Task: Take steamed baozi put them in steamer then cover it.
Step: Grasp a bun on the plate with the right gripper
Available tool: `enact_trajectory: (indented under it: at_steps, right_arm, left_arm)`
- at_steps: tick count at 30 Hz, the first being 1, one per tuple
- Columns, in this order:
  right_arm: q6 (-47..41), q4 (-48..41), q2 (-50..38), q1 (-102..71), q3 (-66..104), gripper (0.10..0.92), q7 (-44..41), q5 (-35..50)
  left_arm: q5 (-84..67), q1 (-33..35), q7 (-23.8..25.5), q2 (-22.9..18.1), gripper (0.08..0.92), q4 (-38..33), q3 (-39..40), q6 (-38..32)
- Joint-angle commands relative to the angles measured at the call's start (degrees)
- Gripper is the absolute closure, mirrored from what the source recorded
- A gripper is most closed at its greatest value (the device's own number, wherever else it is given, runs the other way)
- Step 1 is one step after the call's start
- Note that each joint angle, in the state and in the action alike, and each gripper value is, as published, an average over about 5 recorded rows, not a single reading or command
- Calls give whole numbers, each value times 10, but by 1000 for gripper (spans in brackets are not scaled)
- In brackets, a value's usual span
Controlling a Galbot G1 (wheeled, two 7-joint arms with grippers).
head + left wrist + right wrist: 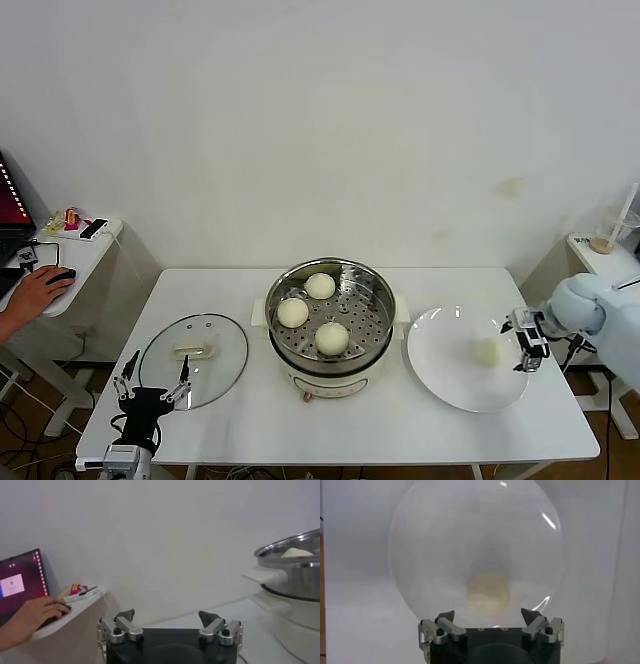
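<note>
The steamer (381, 290) stands mid-table with three baozi (320, 286) (293, 313) (332, 338) on its perforated tray. A fourth baozi (487, 351) lies on the white plate (440, 365) to the right; it also shows in the right wrist view (488, 592). My right gripper (525, 342) is open at the plate's right edge, just right of that baozi, with the bun ahead of its fingers (488, 616). The glass cover (195, 358) lies flat on the table, left of the steamer. My left gripper (152, 385) is open and empty at the table's front left, near the cover's edge.
A side table (85, 255) at the far left holds a mouse under a person's hand (35, 292), with a laptop (20, 582) beside it. The steamer's rim and handle (280, 575) show in the left wrist view. Another small table (605, 250) stands far right.
</note>
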Motion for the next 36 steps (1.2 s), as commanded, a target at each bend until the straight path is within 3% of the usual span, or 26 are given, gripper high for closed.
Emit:
enact_trajectory:
  at_steps: [1, 17, 29, 36]
  right_arm:
    - [19, -50, 35, -45, 45, 203, 3, -22]
    - [-3, -78, 84, -30, 39, 213, 14, -23]
    - [-19, -82, 86, -11, 27, 384, 1, -18]
    - [-23, -66, 69, 38, 4, 426, -18, -2]
  left_arm:
    - [0, 1, 0, 0, 177, 0, -2, 0]
    - [-1, 2, 0, -1, 177, 2, -9, 0]
    - [-1, 2, -1, -2, 177, 3, -9, -1]
    - [-2, 2, -1, -1, 177, 2, -9, -1]
